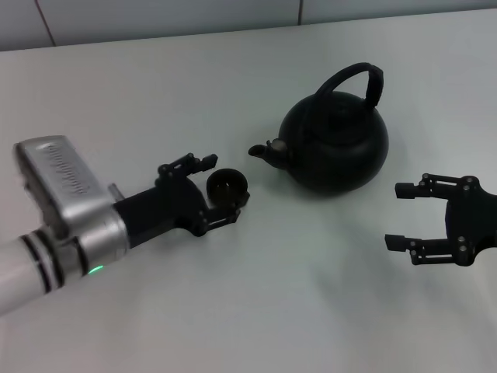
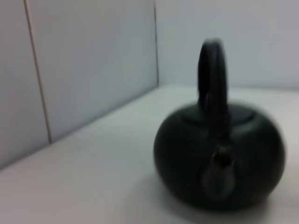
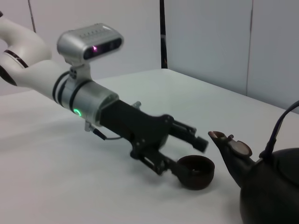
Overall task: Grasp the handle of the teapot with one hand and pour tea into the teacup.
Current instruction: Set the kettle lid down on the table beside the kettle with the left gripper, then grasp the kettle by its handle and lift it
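The matte black teapot (image 1: 334, 144) stands on the white table, its arched handle (image 1: 361, 81) upright and its spout (image 1: 268, 151) pointing at the teacup (image 1: 227, 185). The small dark teacup sits on the table between the fingertips of my left gripper (image 1: 223, 186), whose fingers stand apart on either side of it. My right gripper (image 1: 396, 216) is open and empty, low over the table beside the teapot, on the side away from the spout. The right wrist view shows the left gripper (image 3: 189, 151), the teacup (image 3: 195, 171) and the teapot (image 3: 271, 191). The left wrist view shows the teapot (image 2: 219, 158) spout-on; the teacup is out of that view.
The white table (image 1: 256, 311) meets a pale tiled wall (image 1: 155, 19) at the back. The left arm's silver wrist (image 1: 66, 194) lies low over the table's left side.
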Tool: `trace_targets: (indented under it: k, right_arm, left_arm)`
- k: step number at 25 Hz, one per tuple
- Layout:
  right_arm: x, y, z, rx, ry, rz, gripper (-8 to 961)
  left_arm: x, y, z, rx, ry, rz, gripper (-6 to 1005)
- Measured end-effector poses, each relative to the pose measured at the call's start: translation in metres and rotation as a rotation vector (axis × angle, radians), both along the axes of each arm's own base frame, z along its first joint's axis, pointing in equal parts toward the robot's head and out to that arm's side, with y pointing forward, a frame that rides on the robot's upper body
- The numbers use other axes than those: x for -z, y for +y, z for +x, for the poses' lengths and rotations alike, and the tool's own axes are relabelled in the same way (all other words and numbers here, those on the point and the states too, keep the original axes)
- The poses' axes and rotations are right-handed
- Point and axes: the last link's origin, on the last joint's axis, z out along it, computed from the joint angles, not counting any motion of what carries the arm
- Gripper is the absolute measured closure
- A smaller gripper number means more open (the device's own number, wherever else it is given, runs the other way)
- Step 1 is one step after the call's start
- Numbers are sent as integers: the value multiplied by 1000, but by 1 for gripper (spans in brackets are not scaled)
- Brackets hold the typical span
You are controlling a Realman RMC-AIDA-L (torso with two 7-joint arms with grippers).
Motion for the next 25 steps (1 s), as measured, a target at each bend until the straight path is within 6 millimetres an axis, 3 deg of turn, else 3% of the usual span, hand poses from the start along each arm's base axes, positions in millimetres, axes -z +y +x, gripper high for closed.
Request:
trace_targets:
  k: [3,4,6,7,8,9,13,25]
  right_arm:
    - [0,-1,1,2,-1,1,141]
    - [-1,-1,1,2,-1,2,141]
    - [-2,-1,1,6,0,9,141]
    - [-3,0,2,8,2,15,141]
    - [-5,0,2,10,4,22,141]
    - [-6,0,3,12,5,31,141]
    - [-9,-1,3,14,7,41,141]
    - [-8,-2,3,16,13,38,141]
  left_arm:
    - [-5,-4,0,14,-35,1,206]
    - [-25,-15,-6,52,-133,13,206]
    - [-25,-15,-6,52,-133,13,205]
    - [-48,-26,-19,65,-197,22,205]
    - [-48,-26,-19,65,-197,22,205]
    - [-85,-54,-39,90,-269,23,205]
    - [-115,-78,-54,89,-297,26,206]
    - [-130,-86,-68,73,-246,6,205]
